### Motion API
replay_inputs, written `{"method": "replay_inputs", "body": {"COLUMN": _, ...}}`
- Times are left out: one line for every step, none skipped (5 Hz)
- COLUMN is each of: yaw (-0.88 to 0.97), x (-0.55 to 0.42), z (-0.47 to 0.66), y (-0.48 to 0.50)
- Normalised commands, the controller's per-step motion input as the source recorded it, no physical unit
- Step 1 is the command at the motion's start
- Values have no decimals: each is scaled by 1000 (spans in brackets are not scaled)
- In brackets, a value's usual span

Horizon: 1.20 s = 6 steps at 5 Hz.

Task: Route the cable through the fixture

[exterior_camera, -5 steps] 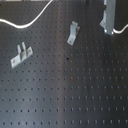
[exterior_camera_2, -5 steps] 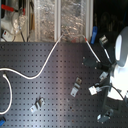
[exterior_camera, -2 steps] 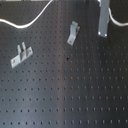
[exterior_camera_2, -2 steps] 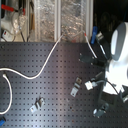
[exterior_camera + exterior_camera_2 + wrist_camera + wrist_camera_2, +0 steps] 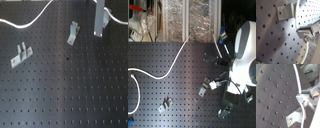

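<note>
Right now the gripper [image 5: 302,32] is clamped on the cable [image 5: 296,17] (white, thin), beside the fixture [image 5: 285,12] in the first wrist view. Across the black perforated board [image 5: 75,90] the cable [image 5: 175,62] loops away; the two-pronged clip [image 5: 21,54] sits well apart.

You have the cable [image 5: 30,22], a thin white cord, curving across the black perforated table [image 5: 75,95] near its far edge in the first exterior view. The fixture [image 5: 73,33], a small silver L-bent bracket with a slanted tab, stands upright just short of that curve.
</note>
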Motion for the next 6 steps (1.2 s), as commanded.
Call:
{"method": "replay_inputs", "body": {"yaw": -203, "x": 129, "z": 24, "y": 443}}
{"method": "replay_inputs", "body": {"yaw": -166, "x": 410, "z": 146, "y": 259}}
{"method": "replay_inputs", "body": {"yaw": -89, "x": 324, "z": 72, "y": 58}}
{"method": "replay_inputs", "body": {"yaw": -11, "x": 99, "z": 1, "y": 30}}
{"method": "replay_inputs", "body": {"yaw": 0, "x": -108, "z": 21, "y": 57}}
{"method": "replay_inputs", "body": {"yaw": 26, "x": -132, "z": 148, "y": -121}}
